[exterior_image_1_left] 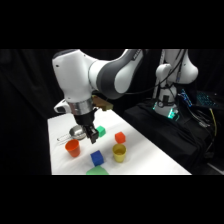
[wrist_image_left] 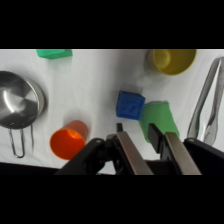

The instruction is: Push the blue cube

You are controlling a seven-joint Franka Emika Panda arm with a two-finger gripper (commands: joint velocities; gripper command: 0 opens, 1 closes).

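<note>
As seen from the side, the blue cube (exterior_image_1_left: pixel 97 158) is sitting near the table's (exterior_image_1_left: pixel 150 155) front edge, left of the yellow cup (exterior_image_1_left: pixel 119 153), with the gripper (exterior_image_1_left: pixel 93 139) hanging just above it. It is probably light, stiff and easy to slide; a flat side face suits pushing.

From the wrist, the cube is lying beside a green cup (wrist_image_left: pixel 159 119), plain and sharp-edged; the fingers (wrist_image_left: pixel 131 152) are standing apart, grasping nothing.

Shiny metal strainer (wrist_image_left: pixel 20 102), polished metal tongs (wrist_image_left: pixel 209 102), matt blue cube (wrist_image_left: pixel 130 105), smooth orange cup (wrist_image_left: pixel 67 142), matt white tabletop (wrist_image_left: pixel 100 80)
</note>
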